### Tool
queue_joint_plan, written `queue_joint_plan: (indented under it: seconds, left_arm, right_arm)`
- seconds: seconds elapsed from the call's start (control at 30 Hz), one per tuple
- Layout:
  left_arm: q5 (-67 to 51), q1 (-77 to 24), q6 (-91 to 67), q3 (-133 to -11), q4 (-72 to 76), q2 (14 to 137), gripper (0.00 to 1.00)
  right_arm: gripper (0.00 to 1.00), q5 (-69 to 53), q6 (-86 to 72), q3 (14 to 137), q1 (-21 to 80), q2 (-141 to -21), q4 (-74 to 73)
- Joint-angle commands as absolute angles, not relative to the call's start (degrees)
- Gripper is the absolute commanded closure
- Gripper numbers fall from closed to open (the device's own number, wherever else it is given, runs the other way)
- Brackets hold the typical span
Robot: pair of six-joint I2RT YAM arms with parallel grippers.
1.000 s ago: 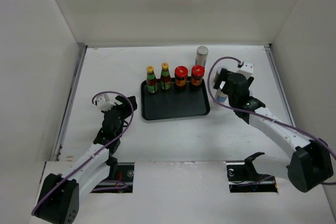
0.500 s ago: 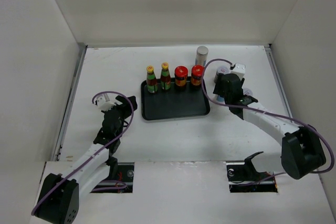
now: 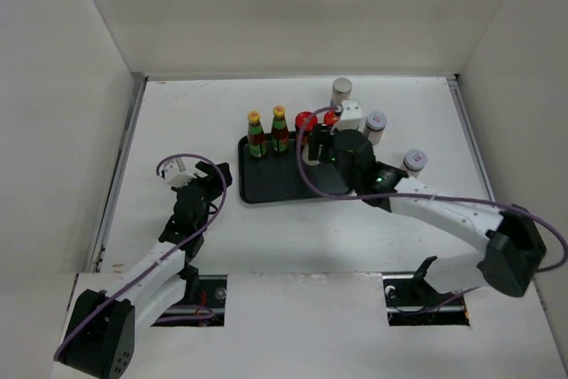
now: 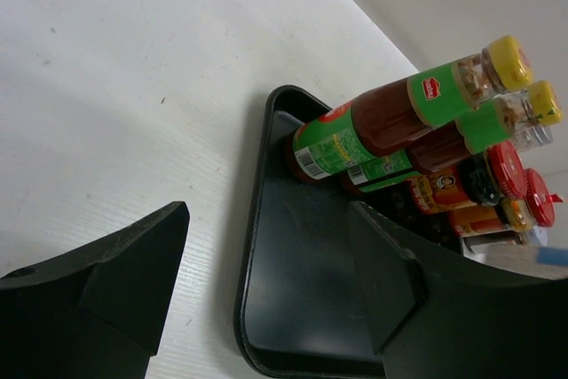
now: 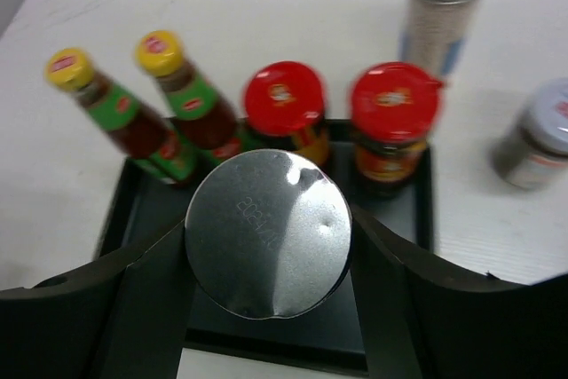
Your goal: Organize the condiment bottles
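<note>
Right pincer (image 5: pixel 266 253) closes on round grey-lidded shaker jar (image 5: pixel 266 219), lifts it off tabletop (image 5: pixel 293 15), swings left over black rectangular tray (image 5: pixel 424 194).

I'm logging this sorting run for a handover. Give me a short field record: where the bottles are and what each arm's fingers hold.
On tray: two yellow-capped sauce bottles and two red-lidded jars, along the back of the black tray
Off tray: tall shaker behind it; two grey-lidded jars to its right
Right fingers: closed on a grey-lidded jar, over the tray
Left fingers: open, empty, near the tray's left edge
</note>
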State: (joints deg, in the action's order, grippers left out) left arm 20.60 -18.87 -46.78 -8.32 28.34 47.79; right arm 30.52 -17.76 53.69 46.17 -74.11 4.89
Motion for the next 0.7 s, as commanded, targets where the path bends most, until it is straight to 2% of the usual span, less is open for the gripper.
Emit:
queue_joint_plan:
  seconds: [0.0, 0.27, 0.6, 0.67]
  left_arm:
    - [22.06, -18.33, -46.58, -7.82, 31.82, 45.88, 0.29]
    - [23.12, -16.66, -47.64, -6.94, 30.15, 43.77, 0.28]
    - [21.62, -16.3, -48.08, -7.21, 29.8, 44.03, 0.28]
    - [21.71, -16.3, -48.08, -7.12, 30.14, 43.95, 0.28]
  right_arm:
    - [0.44, 27.08, -18.28, 60.45, 50.74, -81.62, 15.02]
    - [0.44, 24.96, -14.68, 73.2, 57.78, -98.07, 16.08]
    - [0.39, 23.73, -16.61, 76.03, 59.72, -104.85, 16.35]
    - [0.34, 23.73, -16.96, 76.11, 59.72, -105.47, 16.17]
